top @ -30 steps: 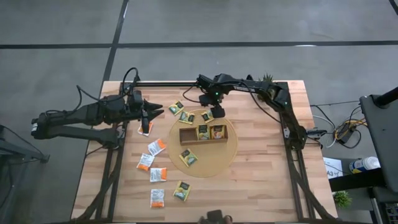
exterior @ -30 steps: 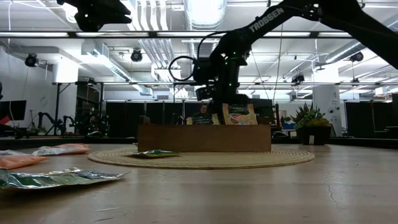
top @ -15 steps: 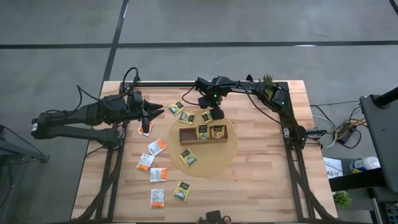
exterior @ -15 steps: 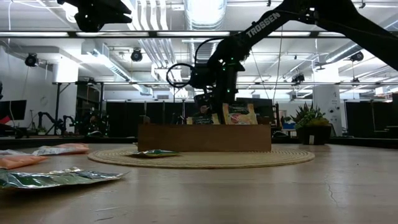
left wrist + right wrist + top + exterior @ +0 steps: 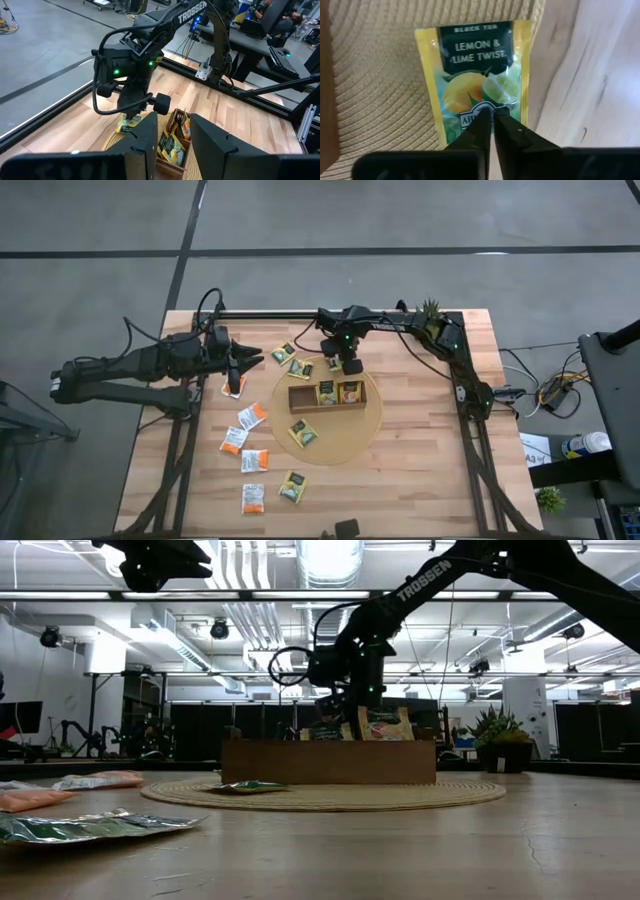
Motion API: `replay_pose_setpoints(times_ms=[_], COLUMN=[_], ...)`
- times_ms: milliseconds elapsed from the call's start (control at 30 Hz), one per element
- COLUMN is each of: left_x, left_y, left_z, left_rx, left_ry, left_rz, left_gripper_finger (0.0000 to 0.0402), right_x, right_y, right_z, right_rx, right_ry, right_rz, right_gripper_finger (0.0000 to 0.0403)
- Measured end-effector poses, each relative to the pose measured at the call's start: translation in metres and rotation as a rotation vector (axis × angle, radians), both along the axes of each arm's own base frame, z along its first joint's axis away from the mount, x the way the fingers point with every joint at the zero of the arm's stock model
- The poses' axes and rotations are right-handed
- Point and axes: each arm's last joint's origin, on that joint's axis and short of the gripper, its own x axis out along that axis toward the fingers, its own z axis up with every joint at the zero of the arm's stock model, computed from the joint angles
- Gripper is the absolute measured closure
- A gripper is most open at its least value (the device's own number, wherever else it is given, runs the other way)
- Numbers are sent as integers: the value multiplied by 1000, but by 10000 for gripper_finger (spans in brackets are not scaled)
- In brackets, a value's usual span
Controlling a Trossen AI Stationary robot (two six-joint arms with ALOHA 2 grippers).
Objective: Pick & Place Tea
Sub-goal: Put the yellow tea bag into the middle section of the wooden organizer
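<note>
The right end effector [image 5: 492, 117] was clenched: its two dark tapered fingers met almost tip to tip over the lower edge of a yellow-green flat paper tea sachet [image 5: 477, 80] printed "BLACK TEA, LEMON & LIME TWIST" on a dark label, with a lemon and a lime pictured below. Whether the paper was pinched between the tips could not be told. The sachet lay flat, its long axis running away from the fingers and its label end pointing away from them. It rested on the outer rim of a round woven straw mat [image 5: 375, 60] with a ribbed, coiled texture, one edge reaching onto the pale wood-plank table [image 5: 590, 75].

In the high view the right end effector [image 5: 338, 366] stood just behind the brown wooden three-compartment tray [image 5: 327, 396] at the mat's centre. Two compartments held upright sachets [image 5: 339, 391]; the third [image 5: 302, 397] looked bare. One yellow-green sachet [image 5: 303, 434] lay flat on the mat in front of the tray, and two more [image 5: 291, 360] lay on the table beside the mat.

The left end effector [image 5: 234, 368] hung above the table's left side with its fingers parted and nothing between them. Orange-red sachets [image 5: 241, 431] and one yellow-green sachet [image 5: 292, 486] lay scattered on the boards nearer the front edge.
</note>
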Motion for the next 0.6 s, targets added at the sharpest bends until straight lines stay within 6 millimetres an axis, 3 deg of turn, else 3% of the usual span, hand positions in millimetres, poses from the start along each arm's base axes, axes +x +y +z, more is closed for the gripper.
replay_pose_setpoints(times_ms=[200, 600], left_x=[0, 0], left_y=[0, 0], left_z=[0, 2], left_rx=[0, 1], left_ry=[-5, -23], left_rz=[0, 0], left_gripper_finger=[294, 294], right_x=[1, 1], right_y=[-2, -3], right_z=[5, 47], right_rx=[-52, -92], right_ry=[5, -98], right_rz=[-6, -49], right_gripper_finger=[395, 395])
